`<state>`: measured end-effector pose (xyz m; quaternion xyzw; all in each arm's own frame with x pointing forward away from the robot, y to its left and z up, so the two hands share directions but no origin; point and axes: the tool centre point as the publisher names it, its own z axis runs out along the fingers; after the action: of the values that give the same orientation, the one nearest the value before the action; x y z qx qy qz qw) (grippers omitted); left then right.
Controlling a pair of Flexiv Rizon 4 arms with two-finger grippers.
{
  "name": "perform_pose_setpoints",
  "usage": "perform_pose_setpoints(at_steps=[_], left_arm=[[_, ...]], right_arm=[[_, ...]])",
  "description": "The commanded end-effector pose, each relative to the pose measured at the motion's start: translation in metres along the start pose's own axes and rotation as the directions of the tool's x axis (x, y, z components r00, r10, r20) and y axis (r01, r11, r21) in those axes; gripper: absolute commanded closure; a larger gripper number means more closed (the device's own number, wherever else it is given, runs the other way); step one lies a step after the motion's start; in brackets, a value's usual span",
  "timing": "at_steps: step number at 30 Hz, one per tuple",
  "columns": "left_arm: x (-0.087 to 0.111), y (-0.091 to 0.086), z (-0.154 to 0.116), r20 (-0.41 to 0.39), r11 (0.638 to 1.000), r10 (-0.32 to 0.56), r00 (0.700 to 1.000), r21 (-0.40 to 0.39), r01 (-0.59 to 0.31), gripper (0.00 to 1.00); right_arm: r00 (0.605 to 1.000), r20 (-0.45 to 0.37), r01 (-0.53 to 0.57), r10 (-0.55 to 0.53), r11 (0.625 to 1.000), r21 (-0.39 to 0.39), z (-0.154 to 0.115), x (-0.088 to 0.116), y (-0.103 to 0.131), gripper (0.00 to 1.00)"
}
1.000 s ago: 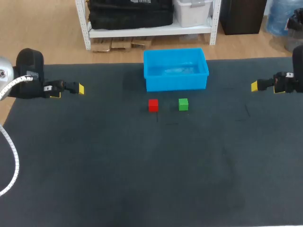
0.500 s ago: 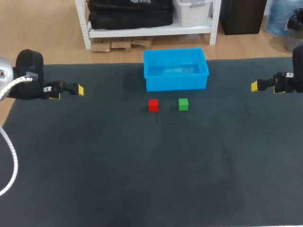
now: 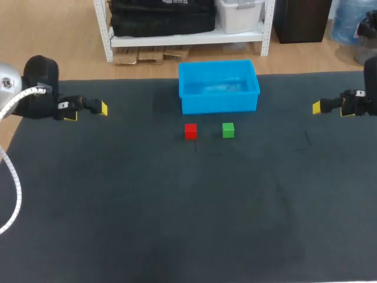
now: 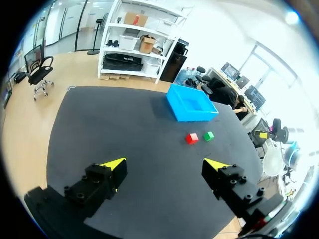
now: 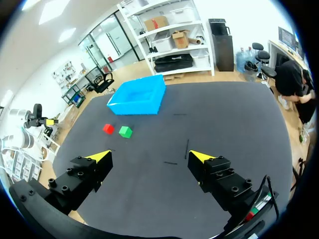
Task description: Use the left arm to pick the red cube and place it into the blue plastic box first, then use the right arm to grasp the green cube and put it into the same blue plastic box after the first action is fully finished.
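The red cube (image 3: 190, 131) and the green cube (image 3: 228, 130) sit side by side on the dark mat, just in front of the blue plastic box (image 3: 218, 86). My left gripper (image 3: 87, 111) hovers open at the far left of the table, well apart from the cubes. At the far right my right gripper (image 3: 317, 107) also stands open with nothing in it. From the left wrist, the gripper (image 4: 164, 166) has the red cube (image 4: 191, 138), green cube (image 4: 209, 135) and box (image 4: 191, 103) far ahead. Ahead of the right gripper (image 5: 149, 157) lie the green cube (image 5: 125, 131), red cube (image 5: 108, 129) and box (image 5: 138, 96).
The dark mat (image 3: 188, 206) covers the whole table, with a wide bare stretch in front of the cubes. A white cable (image 3: 13, 183) loops down beside my left arm at the table's left edge.
My left gripper has shifted slightly right and toward the back of the table. The right arm, both cubes and the box have stayed put.
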<state>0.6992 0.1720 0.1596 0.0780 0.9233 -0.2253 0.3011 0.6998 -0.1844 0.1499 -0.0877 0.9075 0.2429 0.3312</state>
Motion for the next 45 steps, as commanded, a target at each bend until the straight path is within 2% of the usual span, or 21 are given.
perform_pose_setpoints(at_steps=[1,15,34,45], left_arm=[[-0.011,-0.01,0.007,-0.042,0.996,-0.001,0.999,-0.087,-0.002,0.0],[-0.024,-0.032,0.025,-0.1,0.986,-0.003,0.995,-0.165,-0.013,0.0],[-0.032,-0.067,0.052,-0.172,0.96,-0.05,0.984,-0.28,0.0,0.0],[-0.039,-0.082,0.071,-0.187,0.952,-0.074,0.98,-0.307,0.013,0.0]], right_arm=[[1.0,-0.001,0.0,0.0,1.0,-0.001,0.0,0.0,0.0,0.0],[1.0,-0.001,0.0,0.0,1.0,-0.001,0.0,0.0,0.0,0.0],[1.0,-0.001,0.0,0.0,1.0,-0.001,0.0,0.0,0.0,0.0],[1.0,-0.001,0.0,0.0,1.0,-0.001,0.0,0.0,0.0,0.0]])
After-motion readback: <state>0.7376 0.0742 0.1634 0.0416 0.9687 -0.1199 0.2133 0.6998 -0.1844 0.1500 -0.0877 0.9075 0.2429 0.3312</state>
